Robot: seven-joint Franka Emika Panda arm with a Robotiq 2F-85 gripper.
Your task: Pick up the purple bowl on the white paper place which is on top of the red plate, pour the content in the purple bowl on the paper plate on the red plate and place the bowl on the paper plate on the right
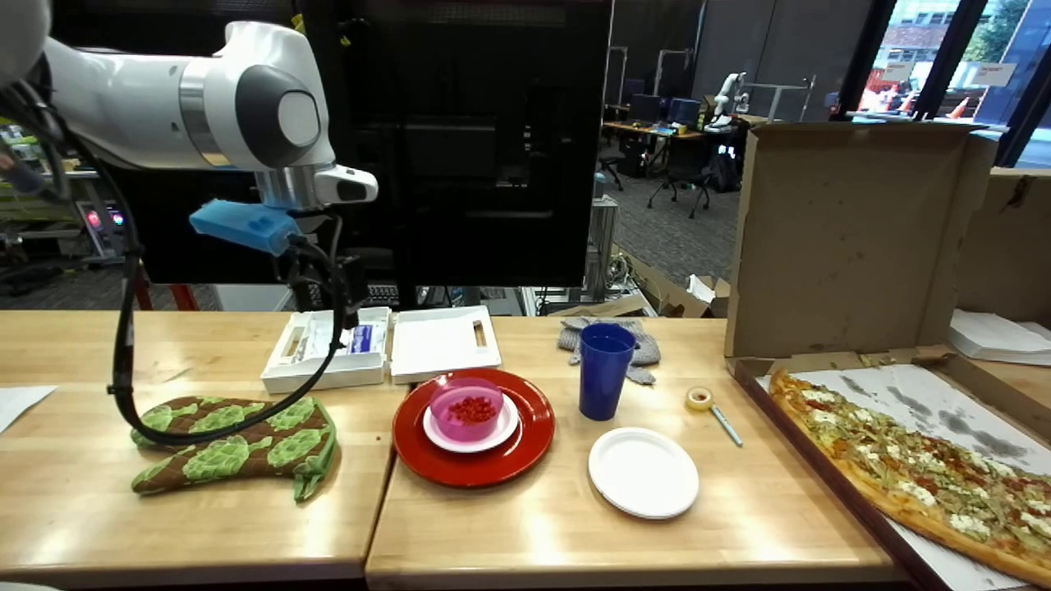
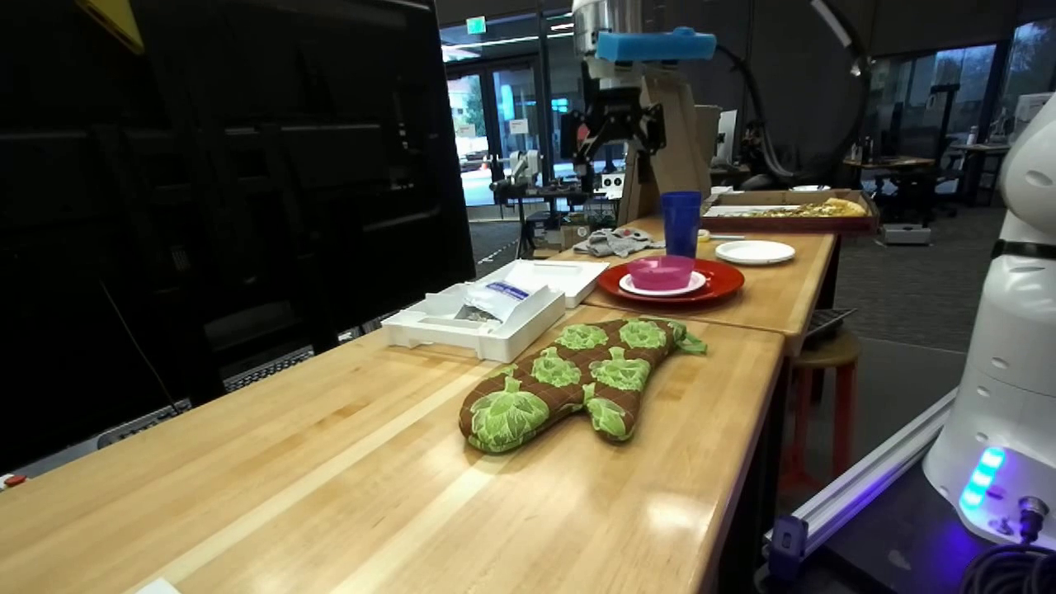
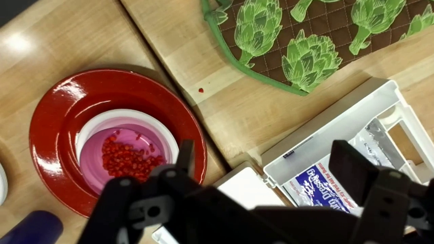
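Observation:
The purple bowl holds small red pieces and stands upright on a white paper plate, which lies on the red plate. In the wrist view the bowl is at the lower left, partly covered by a finger. A second white paper plate lies bare to the right of the red plate; in the wrist view only its edge shows. My gripper is open with nothing between its fingers. It hangs high above the white case, beside the bowl and apart from it; it also shows in an exterior view.
The open white case with packets and its lid lie behind the red plate. A blue cup stands close to both plates. A patterned oven mitt, grey gloves, tape, a marker and pizza box surround them.

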